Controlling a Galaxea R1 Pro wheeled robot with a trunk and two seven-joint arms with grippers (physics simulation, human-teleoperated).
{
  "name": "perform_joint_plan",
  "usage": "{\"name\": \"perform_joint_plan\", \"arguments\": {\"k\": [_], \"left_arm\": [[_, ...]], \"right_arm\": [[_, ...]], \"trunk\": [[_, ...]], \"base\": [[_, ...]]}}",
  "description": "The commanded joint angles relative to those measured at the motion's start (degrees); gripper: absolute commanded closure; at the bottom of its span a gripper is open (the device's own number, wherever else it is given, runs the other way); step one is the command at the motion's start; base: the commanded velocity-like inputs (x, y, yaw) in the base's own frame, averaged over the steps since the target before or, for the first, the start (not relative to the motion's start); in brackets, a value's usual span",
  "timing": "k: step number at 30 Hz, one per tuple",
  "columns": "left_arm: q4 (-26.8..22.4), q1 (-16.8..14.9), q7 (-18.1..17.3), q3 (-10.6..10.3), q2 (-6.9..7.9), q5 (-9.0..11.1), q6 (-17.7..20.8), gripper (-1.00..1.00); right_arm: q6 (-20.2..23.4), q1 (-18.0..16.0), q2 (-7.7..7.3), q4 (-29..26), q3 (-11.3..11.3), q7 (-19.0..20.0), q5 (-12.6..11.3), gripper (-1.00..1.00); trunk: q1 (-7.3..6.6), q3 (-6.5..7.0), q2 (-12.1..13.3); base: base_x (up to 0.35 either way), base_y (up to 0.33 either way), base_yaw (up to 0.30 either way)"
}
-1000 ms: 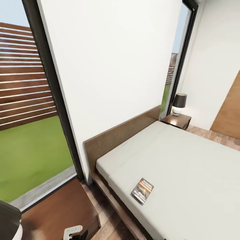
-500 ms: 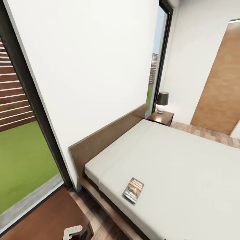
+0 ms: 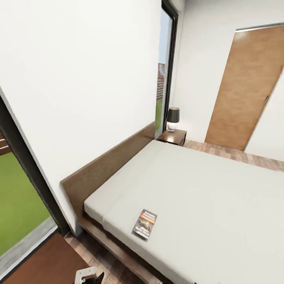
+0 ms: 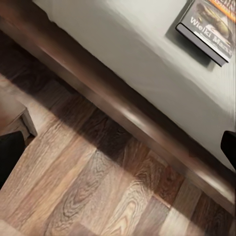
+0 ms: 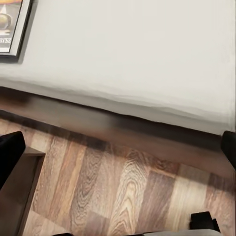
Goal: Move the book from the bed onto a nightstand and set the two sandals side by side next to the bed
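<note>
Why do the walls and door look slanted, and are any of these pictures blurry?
Head view: wide-angle look, so the brown door and window frame lean; light is flat, with soft shade under the bed. Left wrist view: the book is soft, its lettering barely readable. Right wrist view: mattress edge smeared, floor planks sharper.
</note>
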Motion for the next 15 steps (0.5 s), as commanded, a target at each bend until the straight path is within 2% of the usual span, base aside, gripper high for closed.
{"name": "perform_joint_plan", "arguments": {"k": [1,15], "left_arm": [[0.1,0.0,-0.5,0.4,-0.01,0.2,0.0,-1.0],[0.1,0.0,-0.5,0.4,0.01,0.2,0.0,-1.0]], "right_arm": [[-0.2,-0.1,-0.03,0.1,0.4,0.2,-0.5,-1.0],[-0.2,-0.1,-0.03,0.1,0.4,0.2,-0.5,-1.0]], "trunk": [[0.03,-0.12,-0.1],[0.03,-0.12,-0.1]], "base": [[0.0,0.0,-0.3],[0.0,0.0,-0.3]]}}
